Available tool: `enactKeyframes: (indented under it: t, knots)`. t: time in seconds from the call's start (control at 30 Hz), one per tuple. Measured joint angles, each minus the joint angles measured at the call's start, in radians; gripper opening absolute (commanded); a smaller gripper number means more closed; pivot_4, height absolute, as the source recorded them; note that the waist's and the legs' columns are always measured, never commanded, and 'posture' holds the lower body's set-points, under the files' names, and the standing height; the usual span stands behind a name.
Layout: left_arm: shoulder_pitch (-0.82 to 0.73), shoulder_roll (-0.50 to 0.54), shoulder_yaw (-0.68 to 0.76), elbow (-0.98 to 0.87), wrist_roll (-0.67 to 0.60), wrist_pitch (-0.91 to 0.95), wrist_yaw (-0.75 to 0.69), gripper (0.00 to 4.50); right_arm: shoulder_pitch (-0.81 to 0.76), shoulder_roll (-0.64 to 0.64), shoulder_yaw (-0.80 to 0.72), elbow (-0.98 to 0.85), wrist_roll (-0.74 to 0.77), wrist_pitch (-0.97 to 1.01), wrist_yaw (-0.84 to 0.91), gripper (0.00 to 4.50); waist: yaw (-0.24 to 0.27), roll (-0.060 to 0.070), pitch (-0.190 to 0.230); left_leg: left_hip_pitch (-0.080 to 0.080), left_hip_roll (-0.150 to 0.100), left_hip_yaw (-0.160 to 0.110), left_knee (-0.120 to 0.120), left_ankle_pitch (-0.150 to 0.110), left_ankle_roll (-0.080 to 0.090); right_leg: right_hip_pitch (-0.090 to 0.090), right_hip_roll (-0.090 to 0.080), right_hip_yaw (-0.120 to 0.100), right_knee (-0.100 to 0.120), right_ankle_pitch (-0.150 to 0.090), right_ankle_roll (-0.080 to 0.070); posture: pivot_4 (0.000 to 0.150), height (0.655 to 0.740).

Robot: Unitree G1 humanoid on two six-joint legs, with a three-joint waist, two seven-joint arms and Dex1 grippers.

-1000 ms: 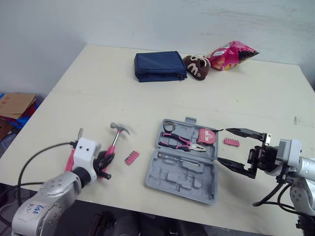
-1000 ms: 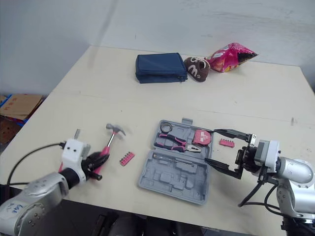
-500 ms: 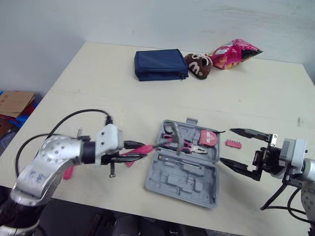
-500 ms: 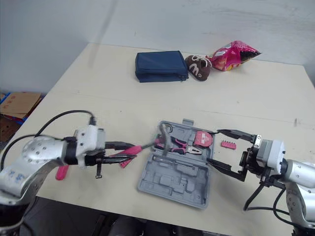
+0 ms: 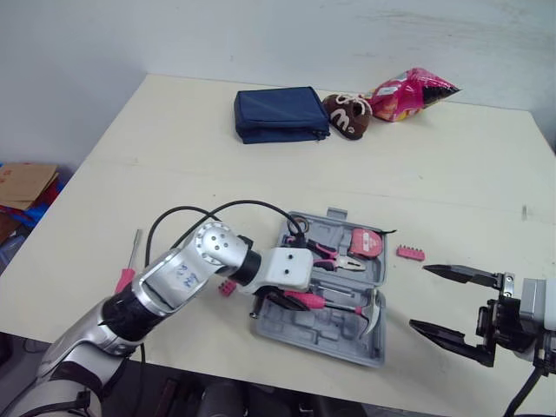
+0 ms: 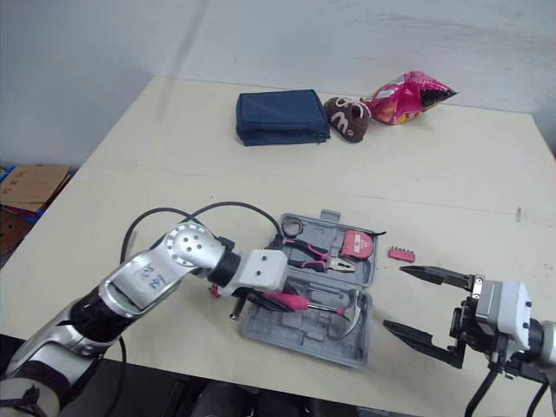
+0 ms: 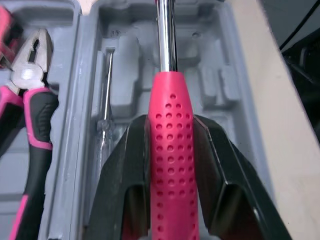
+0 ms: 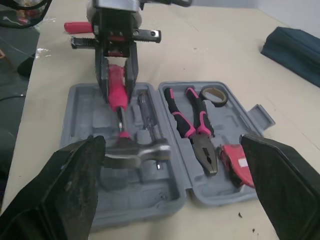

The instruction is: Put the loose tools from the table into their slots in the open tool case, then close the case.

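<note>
Over the front half of the open tool case, the left gripper is clamped on the hammer by its pink handle, with both fingers tight on the grip's sides. The hammer runs along the case's length, head at the right end; cannot tell whether it is seated in its slot or just above it. The rear half holds pliers, a pink tape measure and a tape roll; 1 small screwdriver sits in a slot beside the hammer shaft. Loose on the table: 1 pink bit holder just right of the case, 1 more left of it against the arm, and a pink-handled screwdriver further left. The right gripper hovers near the case's right end, fingers wide apart, holding nothing.
</note>
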Motion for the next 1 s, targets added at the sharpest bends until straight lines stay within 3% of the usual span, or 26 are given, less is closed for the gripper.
enactKeyframes:
  t: [0.53,0.77,0.83,0.97,1.0]
  knots:
    - [-0.098,-0.114,-0.122,0.096,0.129,0.121,-0.005,0.53,0.112,0.091,-0.034,-0.011,-0.026,-0.054,0.031,4.50,0.001,0.000,0.000,0.001,0.000,0.000,0.000,0.001,0.000,0.001,0.000,0.000,0.003,0.000,0.000,0.150,0.7400]
    - [-0.123,-0.101,-0.127,0.127,0.131,0.101,-0.045,0.53,0.130,0.135,-0.017,0.040,-0.056,-0.125,0.065,4.50,-0.002,0.000,0.000,0.003,0.000,0.000,0.000,0.001,-0.001,0.001,0.000,0.000,0.004,0.000,0.000,0.150,0.7400]
    - [-0.122,-0.099,-0.127,0.128,0.138,0.083,-0.044,1.61,0.123,0.137,0.004,0.062,-0.065,-0.142,0.073,4.50,-0.002,0.000,0.000,0.003,0.000,0.000,0.000,0.001,-0.001,0.001,0.000,0.000,0.005,0.000,-0.001,0.150,0.7400]
    - [-0.116,-0.102,-0.112,0.130,0.150,0.041,-0.027,3.23,0.080,0.140,0.010,0.097,-0.073,-0.174,0.073,4.50,0.001,0.000,0.000,0.003,0.000,0.000,0.001,0.001,0.000,0.001,-0.001,0.000,0.005,0.000,-0.001,0.150,0.7400]
    - [-0.112,-0.103,-0.092,0.124,0.137,0.044,-0.033,3.23,0.073,0.141,0.012,0.107,-0.077,-0.185,0.073,4.50,0.001,0.000,0.000,0.003,0.000,-0.001,0.001,0.001,0.000,0.001,-0.001,0.000,0.005,0.000,-0.001,0.150,0.7400]
